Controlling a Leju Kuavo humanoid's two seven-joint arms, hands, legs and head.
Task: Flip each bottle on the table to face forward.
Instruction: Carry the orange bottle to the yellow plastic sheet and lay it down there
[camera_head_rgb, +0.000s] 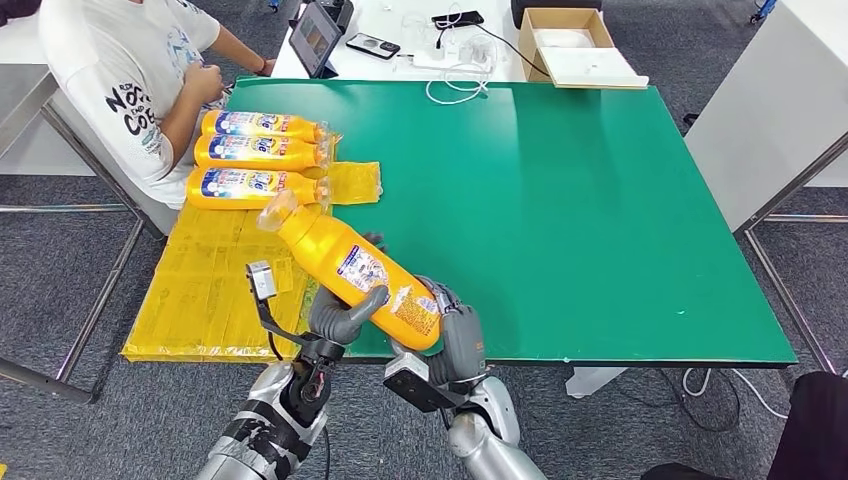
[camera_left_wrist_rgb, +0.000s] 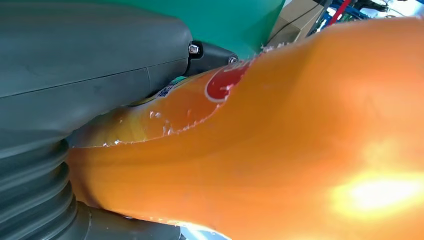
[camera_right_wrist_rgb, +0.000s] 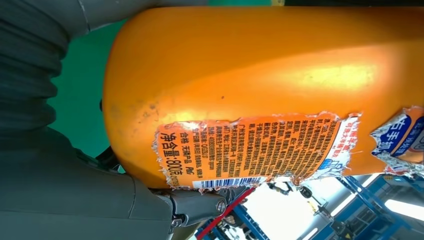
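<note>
- At the far left edge of the green worktop (camera_head_rgb: 560, 200) we see a person in a white printed T-shirt (camera_head_rgb: 130, 80) seated, hands together near the far left corner.
- Just beside that person lie three orange plastic bottles with blue-and-white labels (camera_head_rgb: 260, 155), side by side in a row on their sides, caps pointing toward the worktop's middle, labels facing up.
- Under and in front of them lies a sheet of yellow printed plastic wrap (camera_head_rgb: 215, 290), spread along the left edge and reaching the near left corner.
- Our left hand (camera_head_rgb: 340, 318) comes up at the near edge; its grey fingers curl around the middle of a fourth orange plastic bottle with a torn label (camera_head_rgb: 355, 270), clamped on it from below. In the left wrist view the thumb presses against the bottle's (camera_left_wrist_rgb: 280, 150) orange body, right by a ragged label edge.
- This held bottle is lifted off the worktop, tilted, its capped neck pointing up toward the row of three and its base down toward the near edge.
- Our right hand (camera_head_rgb: 455, 340) grips the base end of the same bottle, fingers closed around it. The right wrist view shows the bottle's (camera_right_wrist_rgb: 260, 70) back label with small print and a barcode, edges peeling.
- Beyond the far edge stands a white table (camera_head_rgb: 400, 30) carrying a tablet (camera_head_rgb: 315, 38), a phone (camera_head_rgb: 373, 46), white cables (camera_head_rgb: 455, 70) and an open cardboard box (camera_head_rgb: 570, 45).
</note>
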